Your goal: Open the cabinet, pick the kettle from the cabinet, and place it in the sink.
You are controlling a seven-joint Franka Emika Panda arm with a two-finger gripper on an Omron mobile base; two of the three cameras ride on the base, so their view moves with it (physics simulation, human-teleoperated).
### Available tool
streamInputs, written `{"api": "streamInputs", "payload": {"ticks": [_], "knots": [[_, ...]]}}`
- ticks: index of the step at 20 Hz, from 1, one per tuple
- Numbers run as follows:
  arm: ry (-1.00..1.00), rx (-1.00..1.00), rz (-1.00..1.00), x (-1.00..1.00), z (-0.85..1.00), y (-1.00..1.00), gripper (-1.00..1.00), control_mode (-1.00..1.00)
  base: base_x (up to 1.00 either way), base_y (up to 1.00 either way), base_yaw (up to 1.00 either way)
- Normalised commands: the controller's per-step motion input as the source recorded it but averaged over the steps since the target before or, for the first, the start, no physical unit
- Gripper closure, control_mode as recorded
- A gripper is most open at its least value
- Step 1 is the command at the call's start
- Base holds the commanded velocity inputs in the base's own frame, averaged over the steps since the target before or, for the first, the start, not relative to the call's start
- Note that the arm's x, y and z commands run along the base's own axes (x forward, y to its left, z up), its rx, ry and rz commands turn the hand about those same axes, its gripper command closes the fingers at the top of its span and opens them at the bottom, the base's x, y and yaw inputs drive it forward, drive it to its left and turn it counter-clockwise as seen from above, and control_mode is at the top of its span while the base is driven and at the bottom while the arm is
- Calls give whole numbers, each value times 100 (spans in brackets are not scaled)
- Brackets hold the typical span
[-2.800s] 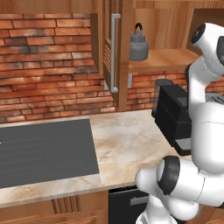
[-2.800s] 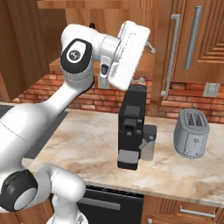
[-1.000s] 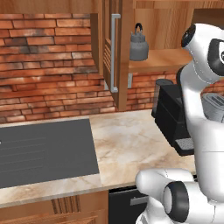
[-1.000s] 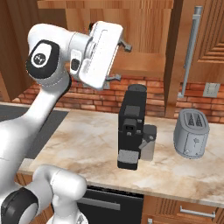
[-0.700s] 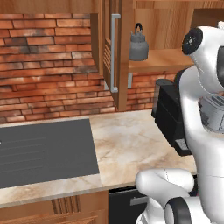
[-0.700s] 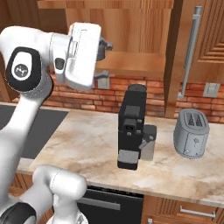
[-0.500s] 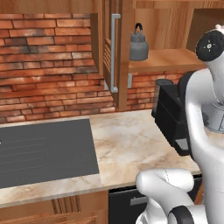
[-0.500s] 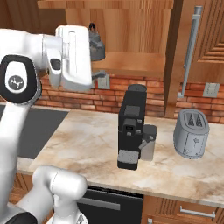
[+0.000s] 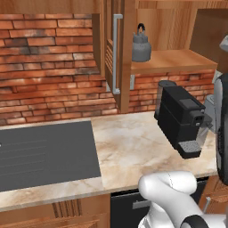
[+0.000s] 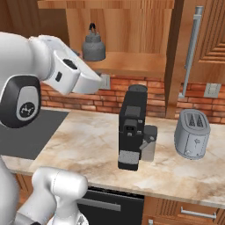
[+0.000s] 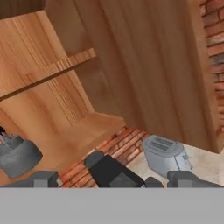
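The cabinet point(image 9: 169, 60) stands open, its left door point(image 9: 107, 49) swung out edge-on with its grey bar handle point(image 9: 116, 53). The small grey kettle point(image 9: 141, 46) sits upright on the left of the shelf, also in the right base view as the kettle point(image 10: 93, 47). My gripper point(image 11: 116, 180) is open, its two dark fingertips point(image 11: 43, 179) far apart and nothing between them. In the hand view the kettle point(image 11: 17, 155) lies at the lower left, apart from the fingers. My white hand point(image 10: 79, 77) hangs just below and left of the kettle. The sink's basin is out of view.
A black coffee machine point(image 10: 134, 127) stands on the marble counter point(image 10: 88, 140) under the shelf, with a grey toaster point(image 10: 191, 134) to its right. The right cabinet door point(image 10: 204, 44) juts out beside the shelf. The sink's dark grey draining board lies on the left.
The arm has swung left across the right base view and turned, bringing the hand lower beside the shelf; its upper part has mostly left the left base view. The jaws stayed wide. The kettle has not moved.
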Motion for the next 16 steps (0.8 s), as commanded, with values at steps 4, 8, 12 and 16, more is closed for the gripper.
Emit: {"api": "streamInputs", "payload": {"ticks": [4,8,12,16], "knots": [[14,-3,56,1,5,40,-100,-100,0,0,0],[11,-3,36,15,6,42,-100,-100,0,0,0],[7,0,22,24,0,45,-100,-100,0,0,0],[3,2,26,20,-1,37,-100,-100,0,0,0]]}}
